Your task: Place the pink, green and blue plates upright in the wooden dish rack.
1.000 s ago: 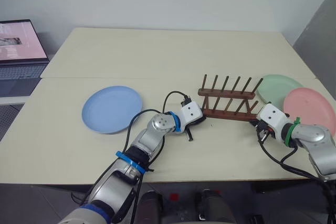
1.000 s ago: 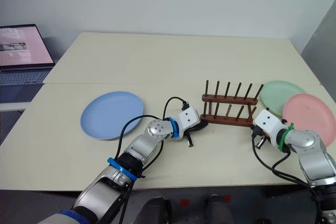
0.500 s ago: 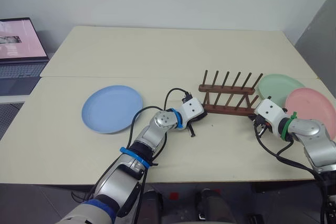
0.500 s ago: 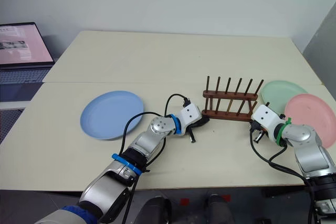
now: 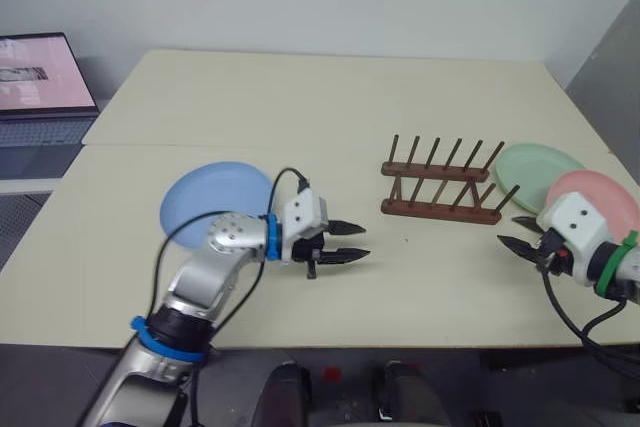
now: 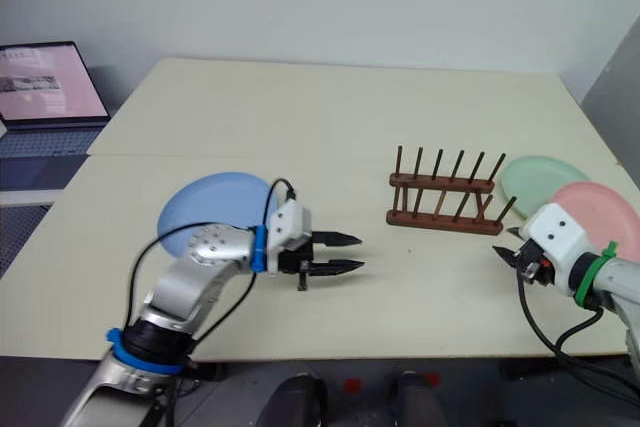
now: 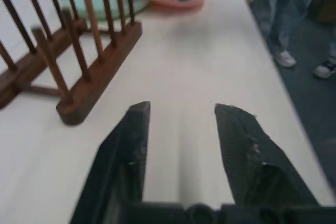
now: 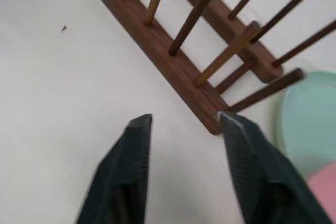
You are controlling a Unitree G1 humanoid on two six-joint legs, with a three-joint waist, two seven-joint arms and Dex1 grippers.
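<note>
The wooden dish rack [image 5: 440, 188] stands empty right of the table's middle. The blue plate [image 5: 200, 199] lies flat at the left, with my left arm crossing its near edge. The green plate [image 5: 535, 164] and the pink plate [image 5: 598, 197] lie flat to the right of the rack, the pink one overlapping the green one's near side. My left gripper [image 5: 362, 240] hovers open between the blue plate and the rack, pointing toward the rack. My right gripper [image 5: 509, 230] is open and empty just off the rack's near right corner [image 8: 210, 109].
A laptop [image 5: 40, 87] sits on a side surface at the far left. A person's legs [image 7: 286, 19] stand beyond the table's right end. The table's far half [image 5: 320, 97] is bare.
Both grippers have gone from shut to open and have drawn back and up from the rack's ends. The left one has moved left toward the blue plate.
</note>
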